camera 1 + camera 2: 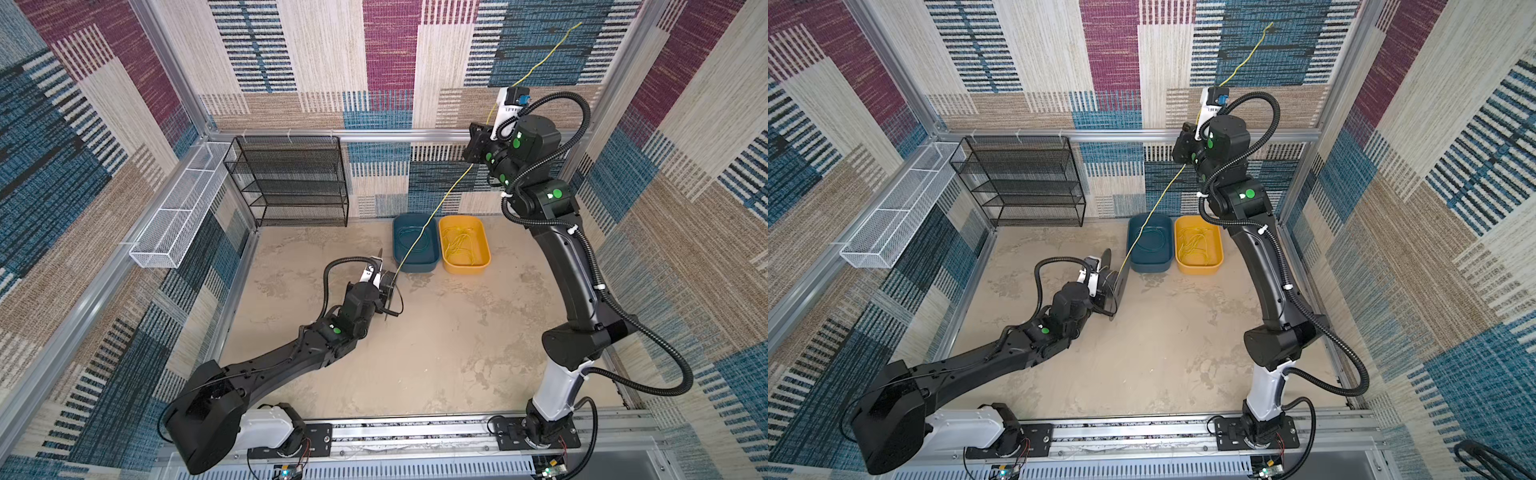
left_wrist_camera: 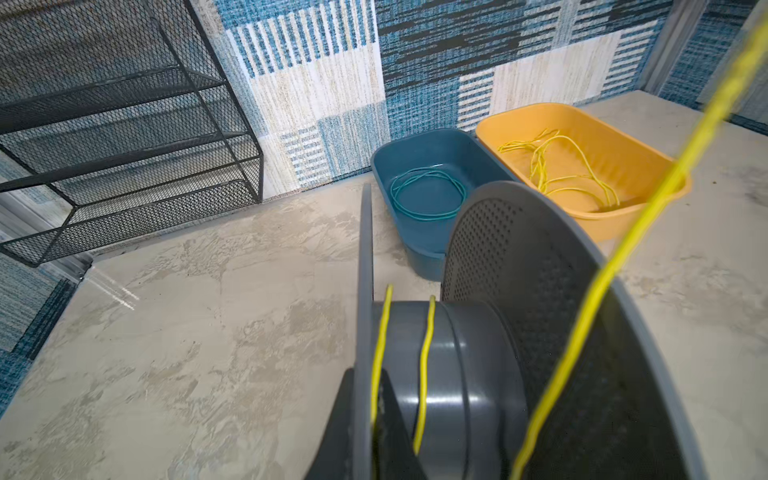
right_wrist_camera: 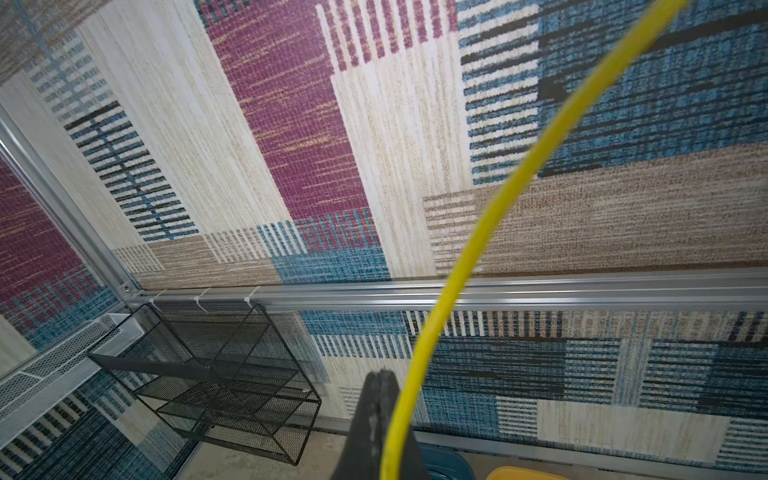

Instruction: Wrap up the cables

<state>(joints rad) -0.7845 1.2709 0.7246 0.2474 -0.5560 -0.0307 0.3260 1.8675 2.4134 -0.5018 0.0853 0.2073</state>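
One yellow cable [image 1: 436,212] [image 1: 1154,208] runs taut from a grey spool [image 1: 388,286] [image 1: 1115,286] up to my raised right gripper [image 1: 478,145] [image 1: 1185,145], and its free end rises past it along the back wall. Two turns of the cable [image 2: 426,361] lie on the spool's hub [image 2: 465,374]. My left gripper [image 2: 365,424] is shut on the spool's thin flange, low over the table. In the right wrist view the right gripper [image 3: 376,415] is shut, with the cable [image 3: 490,216] arching away beside its fingers. More loose yellow cables [image 2: 557,166] lie in a yellow bin [image 1: 484,266].
A blue bin [image 1: 415,266] holding a coiled teal cable [image 2: 428,191] stands next to the yellow bin [image 2: 623,224] at the back. A black mesh shelf [image 1: 291,183] stands against the back wall, and a white mesh basket [image 1: 178,216] hangs on the left rail.
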